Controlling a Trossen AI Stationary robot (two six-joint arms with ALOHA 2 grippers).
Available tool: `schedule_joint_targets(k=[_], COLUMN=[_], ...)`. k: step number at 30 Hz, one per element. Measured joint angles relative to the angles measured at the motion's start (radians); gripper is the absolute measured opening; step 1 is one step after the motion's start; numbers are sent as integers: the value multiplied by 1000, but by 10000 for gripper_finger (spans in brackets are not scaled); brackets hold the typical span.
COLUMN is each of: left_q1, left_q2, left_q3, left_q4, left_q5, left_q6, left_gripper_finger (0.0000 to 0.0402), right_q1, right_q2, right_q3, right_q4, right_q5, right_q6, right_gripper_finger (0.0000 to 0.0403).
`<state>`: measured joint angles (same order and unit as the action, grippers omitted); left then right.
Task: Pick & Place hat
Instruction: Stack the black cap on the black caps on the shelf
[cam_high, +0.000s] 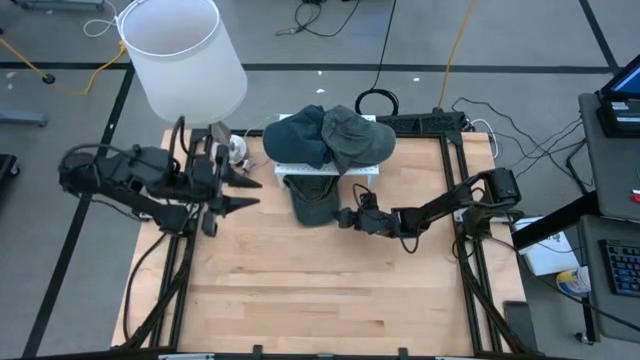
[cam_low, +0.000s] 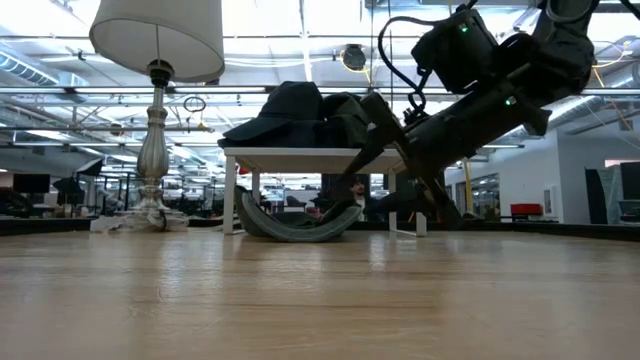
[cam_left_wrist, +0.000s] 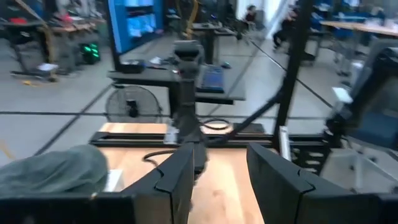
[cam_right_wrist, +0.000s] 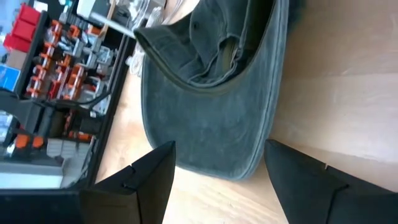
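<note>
Cap (cam_right_wrist: 211, 118) of soft dark-green cloth, curved brim, lies before right tool (cam_right_wrist: 217, 180), fingers apart.

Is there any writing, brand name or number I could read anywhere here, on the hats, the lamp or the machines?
None can be read.
Hats, hat on the table, lamp shade: no visible print.
Blue screen and red parts in the room: any marks are too blurred to read.

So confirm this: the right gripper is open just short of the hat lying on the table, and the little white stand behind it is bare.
Not bare. The high view shows two more hats piled on the white stand. The rest holds: right gripper open beside the hat on the table.
</note>
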<state>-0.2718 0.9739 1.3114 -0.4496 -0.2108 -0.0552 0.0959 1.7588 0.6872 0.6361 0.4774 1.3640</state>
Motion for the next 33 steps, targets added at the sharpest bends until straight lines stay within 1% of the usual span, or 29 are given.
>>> schedule_joint_targets(k=[5,8,12,16,20,22,28,31,33], left_q1=[60,73,75,75,75,75,75,75,75], left_q2=[-131,-213,-319,-396,-455,-478,-518,-519,-518], left_q3=[-211,-345,-509,-627,-714,-748,-805,-812,-813], left_q4=[126,234,355,417,454,480,486,484,481], left_q5=[0,1,2,1,-15,-26,-27,-27,-27], left_q6=[40,52,18,-26,-58,-79,-116,-132,-130], left_gripper_finger=[152,152,152,152,152,152,152,152,152], right_q1=[-13,-22,-31,-43,-56,-62,-90,-98,-97], right_q2=[0,0,0,0,0,0,1,28,53], right_q3=[0,0,0,16,51,59,60,60,59], right_q4=[0,0,1,-15,-110,-129,-177,-150,-105], right_q5=[0,-2,-5,-6,-6,-6,-9,-13,-54], right_q6=[13,12,7,-9,-26,-34,-19,0,-12], right_gripper_finger=[238,238,238,238,238,238,238,238,237])
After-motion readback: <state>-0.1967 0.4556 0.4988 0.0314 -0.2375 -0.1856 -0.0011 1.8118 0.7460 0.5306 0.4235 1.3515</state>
